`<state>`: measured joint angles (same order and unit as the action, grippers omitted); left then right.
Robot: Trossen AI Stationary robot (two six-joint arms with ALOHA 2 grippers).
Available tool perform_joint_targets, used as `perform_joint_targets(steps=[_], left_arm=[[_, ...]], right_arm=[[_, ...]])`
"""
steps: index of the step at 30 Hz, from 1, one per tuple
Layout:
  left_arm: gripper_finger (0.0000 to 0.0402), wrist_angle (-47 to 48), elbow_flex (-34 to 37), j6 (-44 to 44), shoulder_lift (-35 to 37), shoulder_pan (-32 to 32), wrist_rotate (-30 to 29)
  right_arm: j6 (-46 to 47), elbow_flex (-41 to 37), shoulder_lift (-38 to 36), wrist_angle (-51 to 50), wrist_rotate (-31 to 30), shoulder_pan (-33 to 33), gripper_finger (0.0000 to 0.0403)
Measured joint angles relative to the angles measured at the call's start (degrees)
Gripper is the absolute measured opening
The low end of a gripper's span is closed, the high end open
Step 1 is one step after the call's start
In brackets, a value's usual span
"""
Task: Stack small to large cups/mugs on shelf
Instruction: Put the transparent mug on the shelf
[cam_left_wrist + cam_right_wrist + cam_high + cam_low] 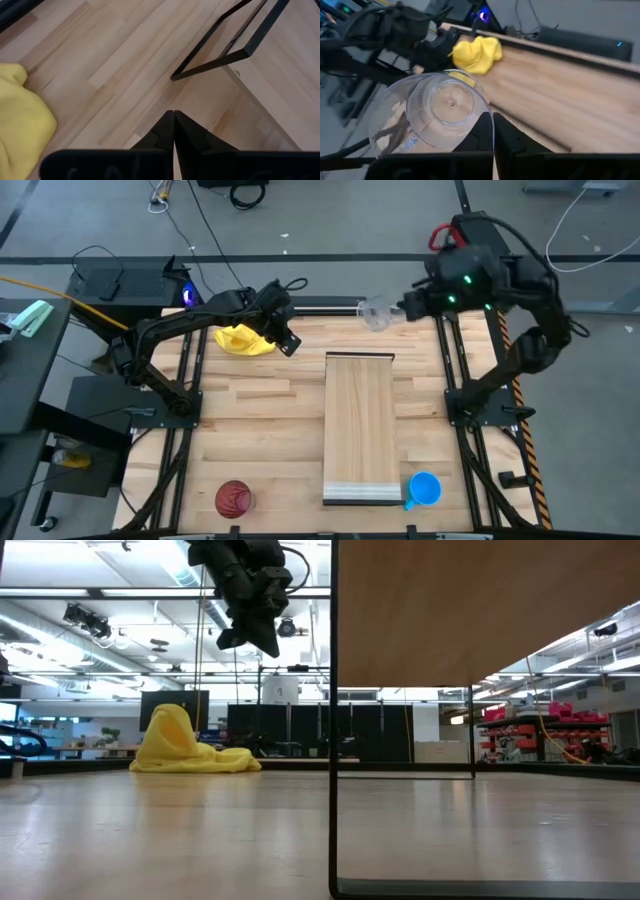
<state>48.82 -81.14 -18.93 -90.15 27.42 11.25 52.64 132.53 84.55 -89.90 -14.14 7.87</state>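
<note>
The small clear cup (373, 313) hangs in the air over the table's far edge, beyond the far end of the shelf (360, 425), with my right gripper (402, 309) shut on it. The blue mug (424, 489) stands on the table by the shelf's near right corner. Near the table's near left corner stands the dark red cup (234, 499). My left gripper (288, 343) hovers shut and empty beside a yellow cloth (243, 340), left of the shelf's far end, well above the table in the low view (250, 635). My right gripper pinches the clear cup's wall at its rim (487, 112) between its two fingers (510, 140), which come from the table's right, slanting down. The cup (432, 117) is lifted clear and tipped on its side, mouth toward the gripper and bottom toward the left.
The shelf is a raised board on a thin black frame (225, 50), and it fills the right of the low view (480, 610). The yellow cloth (190, 745) lies heaped at the far left. Bare tabletop (260, 430) lies left of the shelf.
</note>
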Motion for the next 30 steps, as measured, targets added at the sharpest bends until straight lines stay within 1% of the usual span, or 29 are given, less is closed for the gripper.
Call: perform_joint_targets(steps=[3,6,9,12,15,17,23,30], left_arm=[[0.0021,0.2,0.0,0.3,0.0,0.0,0.0],[0.0022,0.7,0.0,1.6,0.0,0.0,0.0],[0.0017,1.3,0.0,2.0,0.0,0.0,0.0],[0.0012,2.5,0.0,4.0,0.0,0.0,0.0],[0.0011,3.5,0.0,6.0,0.0,0.0,0.0],[0.0013,3.6,0.0,6.9,0.0,0.0,0.0],[0.0026,3.6,0.0,8.3,0.0,0.0,0.0],[0.0016,3.8,0.0,9.2,0.0,0.0,0.0]], right_arm=[[8.4,-5.1,-2.7,0.0,-4.2,-6.9,0.0],[18.3,-13.4,-5.0,-0.1,-7.5,-12.7,0.0],[29.8,-21.9,-6.0,-0.2,-8.3,-17.8,0.0],[39.0,-27.2,-5.7,-0.2,-7.7,-20.5,0.0],[45.3,-29.3,-4.2,-0.2,-8.0,-21.4,0.0],[47.6,-29.8,-2.6,-0.2,-8.1,-21.6,0.0],[49.1,-30.3,3.5,-0.1,-7.3,-20.7,0.0],[49.4,-30.2,7.8,-0.1,-7.0,-20.3,0.0]])
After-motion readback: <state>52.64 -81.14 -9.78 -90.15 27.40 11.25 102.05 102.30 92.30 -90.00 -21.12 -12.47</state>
